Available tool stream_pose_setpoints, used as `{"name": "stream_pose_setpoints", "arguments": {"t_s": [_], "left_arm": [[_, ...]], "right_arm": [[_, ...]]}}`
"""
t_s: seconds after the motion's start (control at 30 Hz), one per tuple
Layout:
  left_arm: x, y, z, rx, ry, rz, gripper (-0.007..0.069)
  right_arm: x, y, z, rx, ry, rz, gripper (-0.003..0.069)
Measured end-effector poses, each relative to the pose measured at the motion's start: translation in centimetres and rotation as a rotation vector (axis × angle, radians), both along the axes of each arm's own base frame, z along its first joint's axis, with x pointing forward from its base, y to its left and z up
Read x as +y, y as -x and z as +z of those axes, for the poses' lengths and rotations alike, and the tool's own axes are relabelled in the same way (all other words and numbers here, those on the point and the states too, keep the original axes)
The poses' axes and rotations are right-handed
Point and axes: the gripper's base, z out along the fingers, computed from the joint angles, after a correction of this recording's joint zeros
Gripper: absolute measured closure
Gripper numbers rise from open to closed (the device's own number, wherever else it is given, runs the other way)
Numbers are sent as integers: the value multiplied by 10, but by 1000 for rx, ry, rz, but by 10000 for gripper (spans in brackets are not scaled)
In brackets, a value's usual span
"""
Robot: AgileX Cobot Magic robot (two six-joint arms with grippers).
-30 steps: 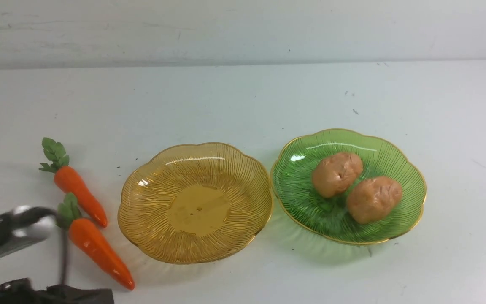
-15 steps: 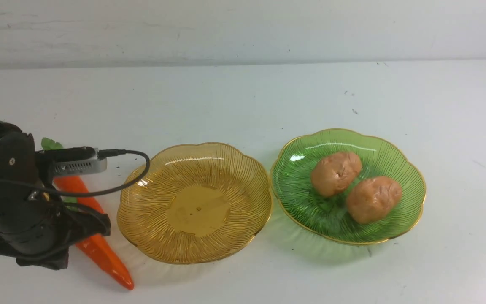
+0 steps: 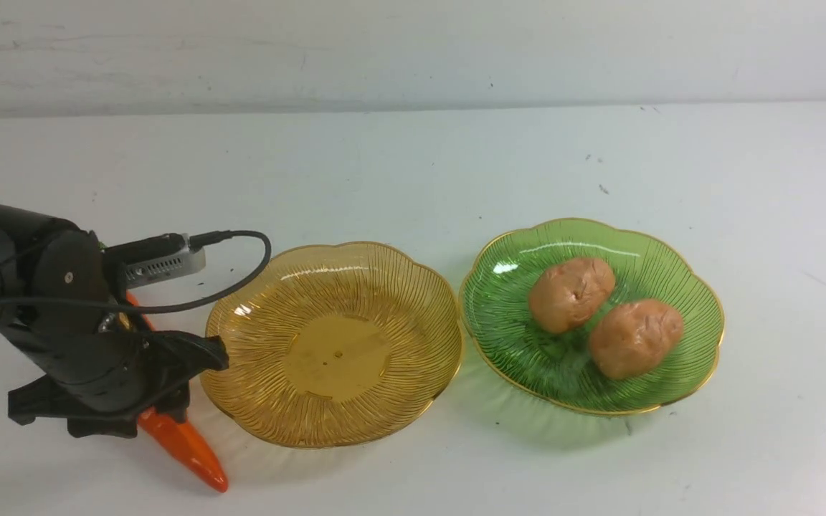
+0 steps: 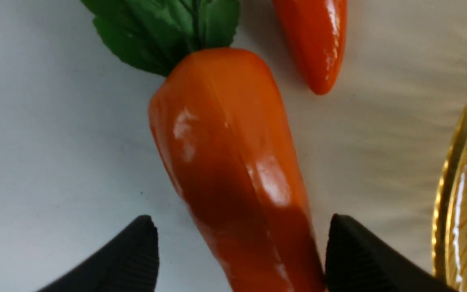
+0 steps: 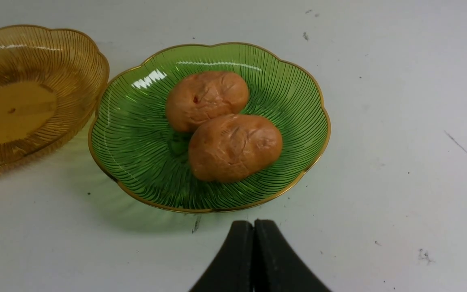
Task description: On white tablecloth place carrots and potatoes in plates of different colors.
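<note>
On the white tablecloth the amber plate stands empty. Beside it, the green plate holds two potatoes. Two carrots lie left of the amber plate, mostly hidden in the front view by my left arm; only the nearer carrot's tip shows. In the left wrist view my left gripper is open, its fingers astride the nearer carrot, with the other carrot's tip beyond. My right gripper is shut and empty, held high above the table.
The amber plate's gold rim runs close beside one left finger. The two plates almost touch. A pale wall closes off the far side of the table.
My left arm has swung in from the near left edge and come down over the carrots. Its jaws have opened and now stand on both sides of the nearer carrot.
</note>
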Motion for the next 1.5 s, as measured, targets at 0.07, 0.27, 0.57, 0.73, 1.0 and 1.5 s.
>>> {"name": "stream_pose_setpoints", "arguments": {"t_s": [0.07, 0.27, 0.57, 0.73, 1.0, 1.5], "left_arm": [[0, 0, -5, 22, -5, 2, 130], [5, 8, 8, 66, -66, -79, 398], [1, 8, 130, -168, -33, -157, 418], [-34, -11, 168, -270, 141, -339, 418], [-71, -55, 130, -194, 210, -399, 414], [-80, -80, 62, -28, 191, -403, 176]], "right_arm": [[0, 0, 0, 1, -5, 0, 674], [0, 0, 0, 1, -5, 0, 674], [0, 0, 0, 2, -4, 0, 674], [0, 1, -2, 21, 0, 1, 674], [0, 1, -2, 27, 1, 1, 674], [0, 2, -3, 39, 4, 2, 674]]}}
